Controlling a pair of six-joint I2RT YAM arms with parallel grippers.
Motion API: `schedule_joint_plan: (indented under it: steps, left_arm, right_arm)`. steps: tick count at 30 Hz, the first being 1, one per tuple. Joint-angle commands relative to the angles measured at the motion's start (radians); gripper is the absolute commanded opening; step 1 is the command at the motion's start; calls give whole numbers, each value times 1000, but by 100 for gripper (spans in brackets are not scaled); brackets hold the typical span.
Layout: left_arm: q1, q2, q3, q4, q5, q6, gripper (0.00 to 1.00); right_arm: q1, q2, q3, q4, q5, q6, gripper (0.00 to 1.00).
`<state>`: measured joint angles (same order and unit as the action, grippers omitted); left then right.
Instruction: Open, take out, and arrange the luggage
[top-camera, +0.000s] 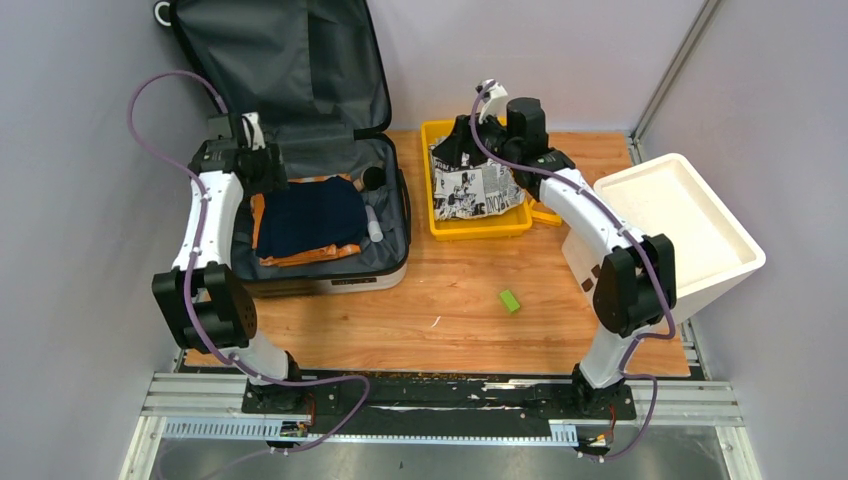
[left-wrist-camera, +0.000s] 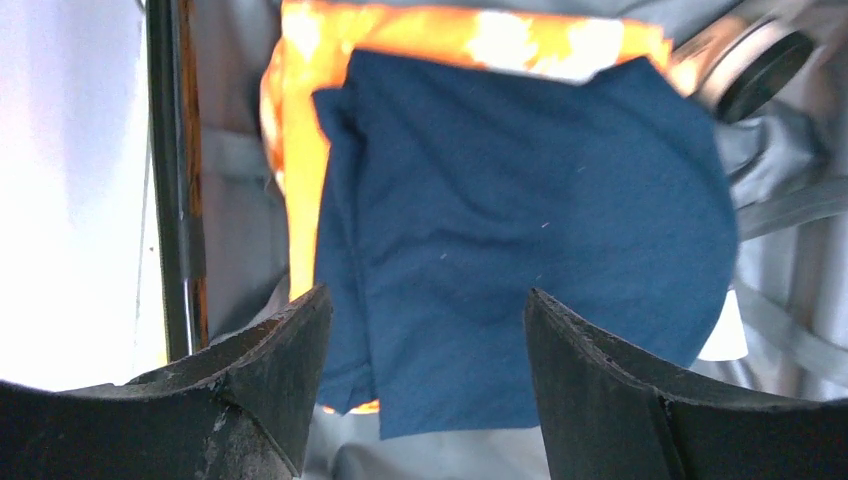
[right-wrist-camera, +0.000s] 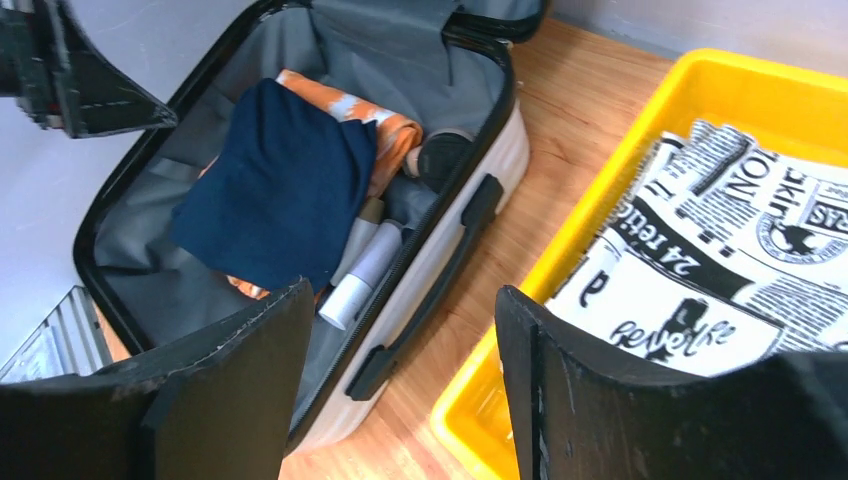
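Note:
The luggage (top-camera: 330, 283) lies open at the table's left, its lid leaning on the back wall and its grey lining (left-wrist-camera: 230, 200) showing. Inside, a navy cloth (top-camera: 308, 217) rests on an orange cloth (top-camera: 330, 253), beside a white tube (top-camera: 374, 225) and a black round cap (top-camera: 373, 178). My left gripper (top-camera: 255, 150) hovers open over the navy cloth (left-wrist-camera: 520, 200), holding nothing. Open and empty too, my right gripper (top-camera: 455, 140) hangs above the yellow tray (top-camera: 480, 228), where a black-and-white printed cloth (top-camera: 478, 188) lies loose.
A white foam box (top-camera: 680, 215) stands at the right edge, close to my right arm. A small green piece (top-camera: 511, 300) lies on the wood near the middle front. Walls close in at the left and the back.

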<state>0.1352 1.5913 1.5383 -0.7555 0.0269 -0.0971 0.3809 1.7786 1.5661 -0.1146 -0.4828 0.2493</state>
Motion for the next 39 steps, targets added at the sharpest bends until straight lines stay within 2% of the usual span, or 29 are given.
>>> schedule_joint_plan:
  steps: [1,7,10,23,25,26,27,28,29,31,33,39]
  left_arm:
    - [78,-4,-57,-40,105,-10,75]
    - [139,-5,-180,-53,173,28,76]
    - [179,-5,-225,-57,221,36,72]
    - [193,14,-305,-39,273,33,60]
    - [194,24,-309,-41,269,42,55]
    - [194,26,-309,-48,264,47,49]
    - [195,24,-308,-50,251,49,39]
    - [195,17,-302,-53,240,52,33]
    - [195,6,-292,-55,217,52,20]
    - [195,-7,-268,-60,179,51,6]
    - [195,-12,-236,-67,144,52,0]
    - [194,26,-172,-78,79,68,0]
  right_arm:
    - [45,-48,27,30,-9,-10,67]
    - [59,-30,35,34,-56,-12,67]
    - [59,-30,33,46,-63,-24,66]
    - [58,-28,45,58,-73,-27,65]
    - [58,-35,38,59,-64,-35,65]
    - [58,-38,32,58,-56,-38,65]
    - [58,-40,30,58,-52,-40,65]
    - [58,-41,30,58,-50,-41,65]
    - [59,-39,31,58,-51,-38,65]
    - [58,-38,30,58,-57,-25,65]
    - [60,-35,27,64,-63,-8,65]
    - [69,-22,19,67,-53,72,65]
